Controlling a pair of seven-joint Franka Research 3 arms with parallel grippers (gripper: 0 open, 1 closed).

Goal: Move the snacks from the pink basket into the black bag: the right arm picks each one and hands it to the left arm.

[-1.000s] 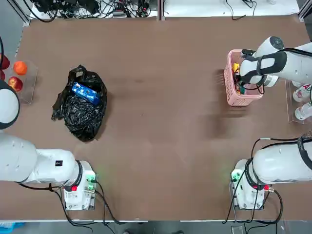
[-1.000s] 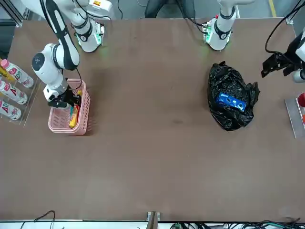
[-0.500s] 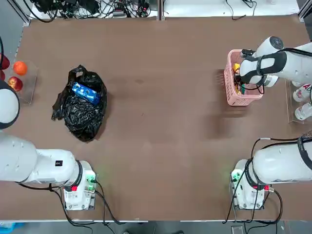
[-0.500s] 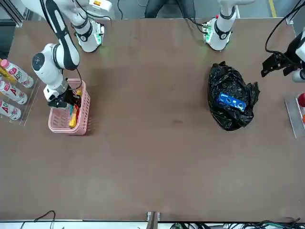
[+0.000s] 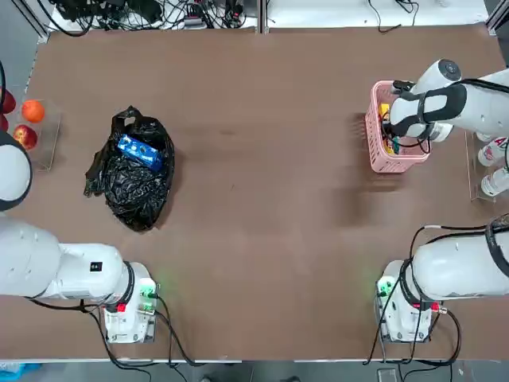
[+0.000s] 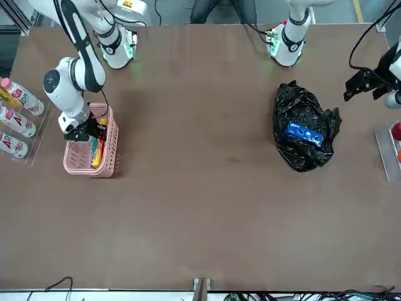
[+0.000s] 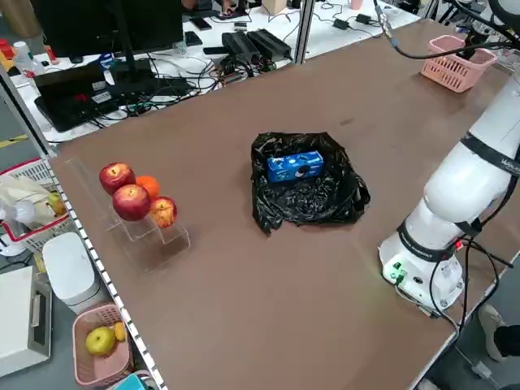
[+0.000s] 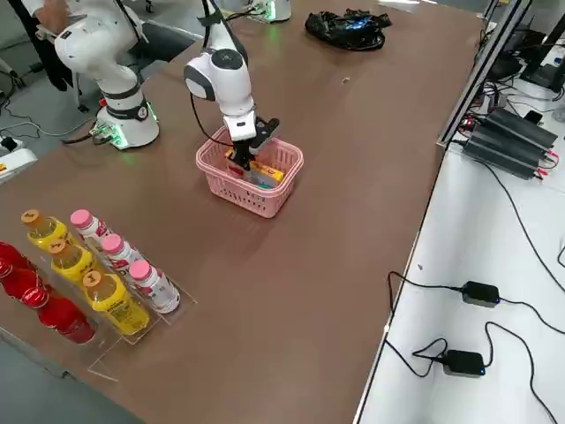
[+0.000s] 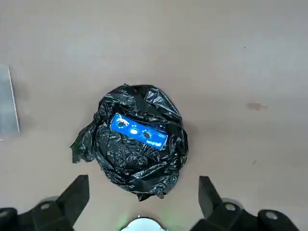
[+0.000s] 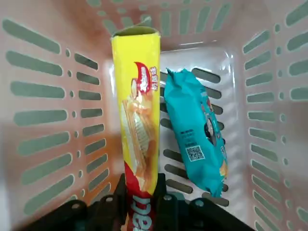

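The bag (image 5: 137, 191) lies toward the table's left edge, the blue snack (image 6: 304, 133) on it. The basket (image 6: 70, 160) stands near the right edge; inside, the right gripper (image 10: 142, 192) pinches the yellow snack (image 10: 139, 120) beside the teal snack (image 10: 195, 130). The left gripper (image 9: 143, 192), spread, hangs above the table's left side.

I am working in a robotics lab: paired arms (image 5: 457, 270) are flanking my table (image 5: 262, 199); cables (image 7: 175, 89) are trailing past a monitor (image 7: 106, 28).
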